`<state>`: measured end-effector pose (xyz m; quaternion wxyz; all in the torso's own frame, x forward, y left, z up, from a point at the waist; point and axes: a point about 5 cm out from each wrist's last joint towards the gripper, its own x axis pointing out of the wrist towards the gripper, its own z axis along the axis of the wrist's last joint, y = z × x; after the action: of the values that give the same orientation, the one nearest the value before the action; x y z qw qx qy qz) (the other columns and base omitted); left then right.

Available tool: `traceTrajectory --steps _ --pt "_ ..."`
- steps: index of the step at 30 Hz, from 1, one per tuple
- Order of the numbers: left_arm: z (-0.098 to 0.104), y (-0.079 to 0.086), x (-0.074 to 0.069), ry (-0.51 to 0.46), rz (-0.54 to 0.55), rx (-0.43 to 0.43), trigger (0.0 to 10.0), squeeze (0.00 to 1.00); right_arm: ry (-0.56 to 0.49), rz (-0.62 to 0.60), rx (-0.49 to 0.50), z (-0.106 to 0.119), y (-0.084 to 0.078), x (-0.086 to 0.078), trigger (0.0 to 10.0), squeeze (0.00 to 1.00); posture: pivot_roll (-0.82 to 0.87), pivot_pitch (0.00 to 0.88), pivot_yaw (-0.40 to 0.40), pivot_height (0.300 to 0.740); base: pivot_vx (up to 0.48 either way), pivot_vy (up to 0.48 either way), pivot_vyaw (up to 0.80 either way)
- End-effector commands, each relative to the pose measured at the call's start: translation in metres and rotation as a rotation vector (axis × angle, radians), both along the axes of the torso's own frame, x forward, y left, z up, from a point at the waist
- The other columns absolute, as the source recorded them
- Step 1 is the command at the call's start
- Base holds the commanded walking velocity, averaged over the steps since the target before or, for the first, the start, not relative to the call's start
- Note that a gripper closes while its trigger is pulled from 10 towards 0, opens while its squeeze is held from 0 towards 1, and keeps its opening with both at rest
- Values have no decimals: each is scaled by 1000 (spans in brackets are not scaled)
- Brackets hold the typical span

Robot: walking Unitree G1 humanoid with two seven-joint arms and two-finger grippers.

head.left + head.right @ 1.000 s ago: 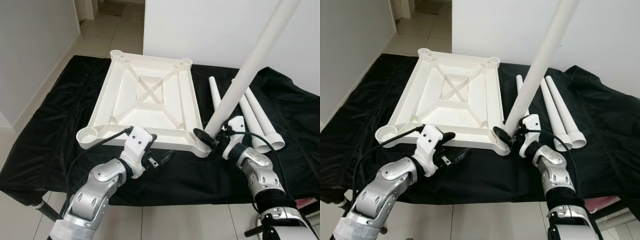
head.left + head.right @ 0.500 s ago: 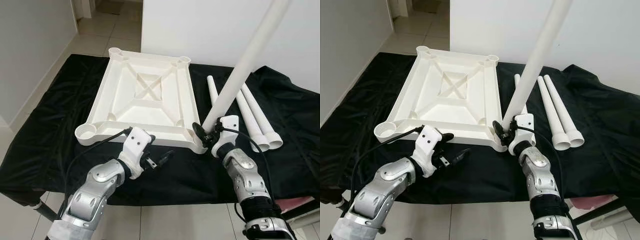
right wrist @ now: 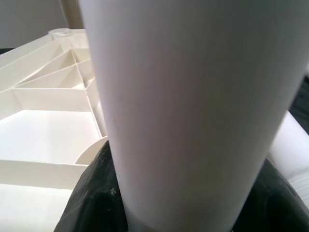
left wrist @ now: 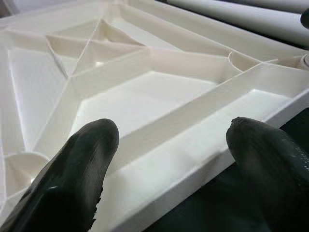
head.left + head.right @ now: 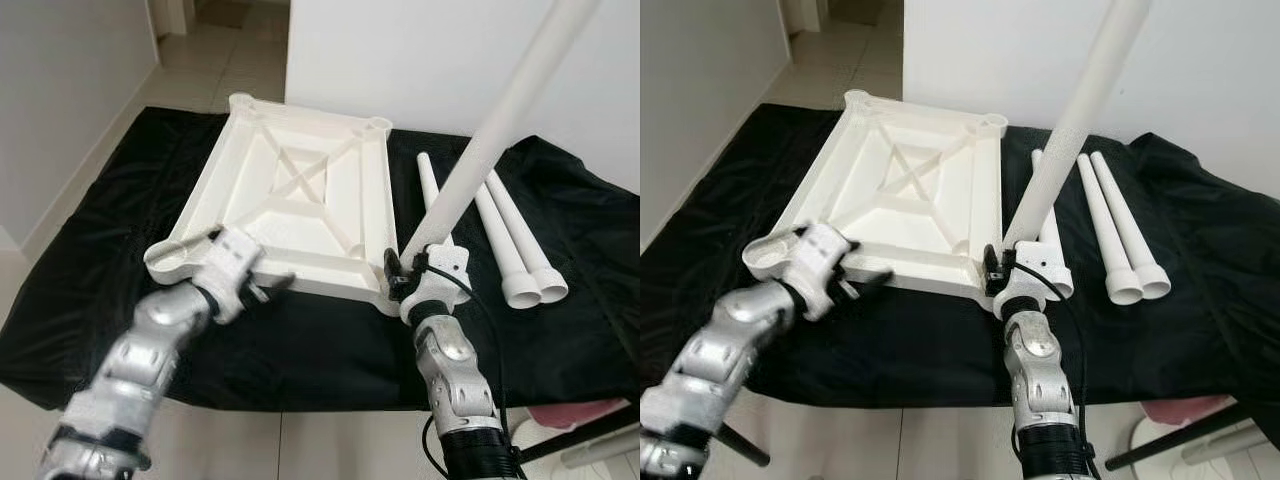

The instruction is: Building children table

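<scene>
Now my left gripper (image 5: pixel 262 283) has moved level, fingers spread, over the tabletop's (image 5: pixel 300 200) near rim, while my right gripper (image 5: pixel 408 275), clamped on the leg (image 5: pixel 480 160), stands it at the near-right corner socket, ready to seat.

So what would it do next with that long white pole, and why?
Probably ease the leg down into the corner socket of the upturned tabletop. The right end effector grips the leg's lower end right at that near corner, but the leg leans rather than standing straight. The left end effector, fingers open at the near edge, looks set to steady the tabletop.
</scene>
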<state>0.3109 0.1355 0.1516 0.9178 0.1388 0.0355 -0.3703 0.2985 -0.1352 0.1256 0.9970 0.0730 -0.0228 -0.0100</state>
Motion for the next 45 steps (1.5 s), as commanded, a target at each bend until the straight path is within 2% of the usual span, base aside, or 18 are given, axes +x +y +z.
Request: traceTrajectory --steps 1,7,10,11,12,13,14,17,19,24,28,30,32,41,43,45 --pt "-1 -11 3 -1 -61 17 10000 0 48 -20 96 -12 -1 -8 10000 1000 33 0 -75 740 0 0 0" --pt "2 -15 7 -11 -90 31 10000 0 21 -9 97 -6 -1 -9 10000 1000 31 0 -73 740 0 0 0" --pt "2 -18 8 -13 -128 49 10000 0 23 -34 85 -3 -2 -11 10000 1000 29 0 -73 740 0 0 0" --pt "3 -22 7 -22 -173 52 10000 0 20 -32 82 -2 -3 -11 10000 1000 31 5 -74 740 0 0 0" --pt "3 -29 5 -16 -242 53 10000 0 20 -27 67 -1 -4 -11 10000 0 31 7 -73 740 0 0 0" --pt "1 -34 2 -7 -304 61 10000 0 22 -20 62 0 -5 -11 10000 0 29 9 -72 740 0 0 0" --pt "1 -34 2 -7 -304 61 10000 0 22 -20 62 0 -5 -11 10000 0 29 9 -72 740 0 0 0" --pt "-5 -42 -3 25 -411 90 10000 0 32 -15 46 -1 -11 -9 10000 0 26 15 -67 740 0 0 0" --pt "-8 -43 -3 42 -427 100 10000 0 32 -15 39 -1 -13 -8 10000 0 24 15 -65 740 0 0 0" --pt "-21 -44 -1 60 -458 192 10000 0 34 -12 25 -2 -19 -7 10000 0 15 19 -56 740 0 0 0" --pt "-25 -46 -1 64 -473 211 10000 0 26 -14 29 0 -21 -7 10000 0 11 19 -51 740 0 0 0" --pt "-26 -47 0 65 -465 216 10000 0 21 -14 31 1 -21 -7 10000 0 7 20 -47 740 0 0 0" --pt "-24 -49 9 53 -414 204 10000 0 10 -11 30 4 -22 -6 10000 0 1 19 -40 740 0 0 0" --pt "-15 -48 29 30 -338 186 10000 0 -13 7 35 7 -22 -6 10000 0 -2 19 -33 740 0 0 0" --pt "-10 -49 36 -1 -281 182 10000 0 -6 13 29 5 -22 -6 10000 0 5 23 -32 740 0 0 0" --pt "-10 -49 37 -2 -267 178 10000 0 -1 12 30 4 -22 -7 10000 0 6 23 -32 740 0 0 0"
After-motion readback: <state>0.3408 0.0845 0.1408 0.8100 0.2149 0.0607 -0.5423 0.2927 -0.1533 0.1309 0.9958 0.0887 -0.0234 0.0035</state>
